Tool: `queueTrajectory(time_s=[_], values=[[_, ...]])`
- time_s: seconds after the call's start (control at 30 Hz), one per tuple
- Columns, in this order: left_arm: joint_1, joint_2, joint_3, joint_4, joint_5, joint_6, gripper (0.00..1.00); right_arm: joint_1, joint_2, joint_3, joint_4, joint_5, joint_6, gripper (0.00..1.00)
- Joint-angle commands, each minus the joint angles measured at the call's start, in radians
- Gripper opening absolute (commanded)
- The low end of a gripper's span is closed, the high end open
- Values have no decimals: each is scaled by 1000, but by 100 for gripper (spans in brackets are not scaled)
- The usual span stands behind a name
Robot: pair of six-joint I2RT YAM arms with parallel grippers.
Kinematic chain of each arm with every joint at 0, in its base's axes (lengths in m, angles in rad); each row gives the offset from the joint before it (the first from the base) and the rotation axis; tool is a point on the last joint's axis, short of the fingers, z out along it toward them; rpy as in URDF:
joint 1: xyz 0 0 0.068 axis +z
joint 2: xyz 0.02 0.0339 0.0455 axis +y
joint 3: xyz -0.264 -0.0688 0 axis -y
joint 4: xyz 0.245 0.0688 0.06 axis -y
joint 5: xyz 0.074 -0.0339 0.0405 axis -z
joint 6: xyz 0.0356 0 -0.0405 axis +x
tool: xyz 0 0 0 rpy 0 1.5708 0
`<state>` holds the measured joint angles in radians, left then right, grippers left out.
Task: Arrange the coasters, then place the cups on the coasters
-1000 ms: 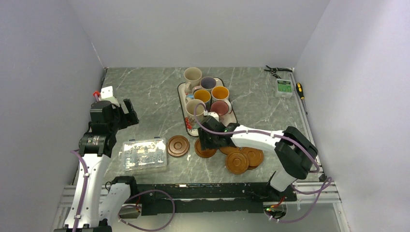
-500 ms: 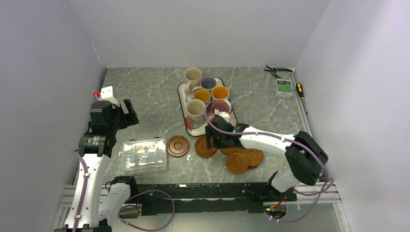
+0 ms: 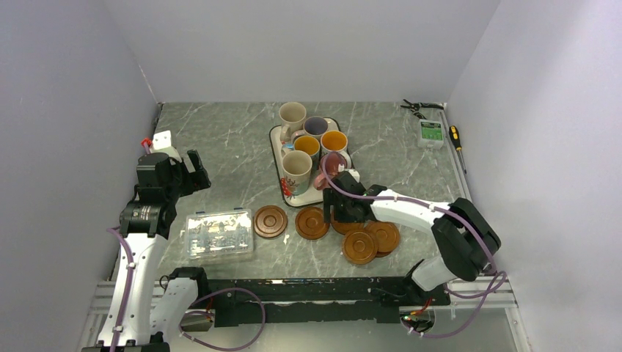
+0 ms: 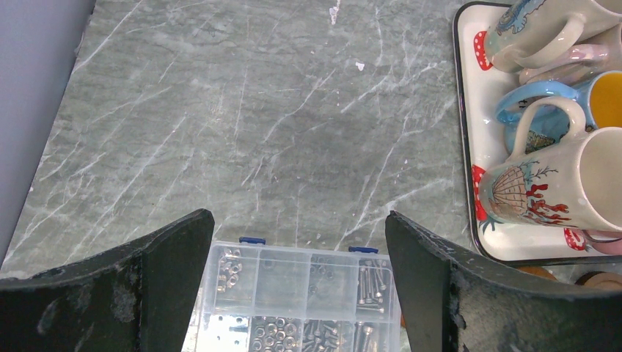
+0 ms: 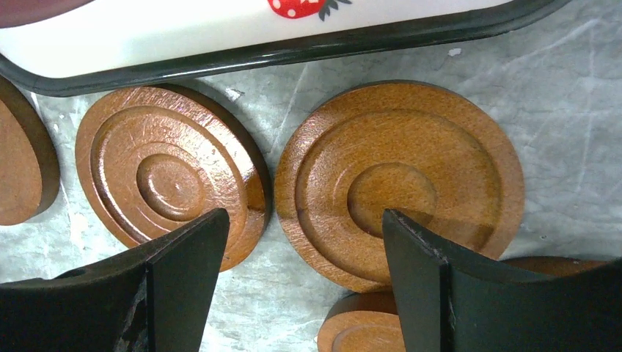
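Observation:
Two brown coasters (image 3: 270, 221) (image 3: 312, 222) lie flat side by side in front of the tray (image 3: 276, 144). Right of them, more coasters overlap in a loose pile (image 3: 370, 242). My right gripper (image 3: 339, 210) hovers open over the pile's left edge; in its wrist view the fingers (image 5: 304, 220) straddle bare table between two coasters (image 5: 172, 180) (image 5: 400, 183), holding nothing. Several cups stand on the tray: cream (image 3: 292, 116) (image 3: 297, 169), orange-lined (image 3: 334, 141) (image 3: 307, 146), purple-blue-lined (image 3: 316, 126) and pink (image 3: 334, 161), the last partly hidden. My left gripper (image 3: 188, 170) is open and empty.
A clear plastic box of screws and nuts (image 3: 218, 235) (image 4: 301, 301) lies beneath my left gripper (image 4: 301, 216). Pliers (image 3: 422, 107), a small green-labelled device (image 3: 430, 132) and a screwdriver (image 3: 455, 137) lie at the back right. Walls close in the table on both sides.
My right gripper has opened, leaving the second coaster flat beside the first, and has moved right toward the pile. The left arm has stayed still.

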<state>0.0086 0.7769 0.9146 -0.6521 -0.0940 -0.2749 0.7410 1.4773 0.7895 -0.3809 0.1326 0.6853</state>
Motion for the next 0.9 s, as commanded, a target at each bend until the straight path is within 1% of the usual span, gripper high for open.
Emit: queueTrajectory(time_s=[0.0, 0.23, 0.37, 0.87], values=[[-4, 1, 17, 24, 3, -5, 94, 1, 18, -2, 51, -50, -27, 81], [-4, -2, 16, 23, -2, -6, 94, 5, 44, 14, 74, -125, -46, 81], [-4, -2, 15, 23, -1, -7, 94, 27, 73, 30, 82, -157, -50, 80], [-4, -1, 15, 27, 8, -6, 94, 113, 150, 96, 68, -161, -19, 80]])
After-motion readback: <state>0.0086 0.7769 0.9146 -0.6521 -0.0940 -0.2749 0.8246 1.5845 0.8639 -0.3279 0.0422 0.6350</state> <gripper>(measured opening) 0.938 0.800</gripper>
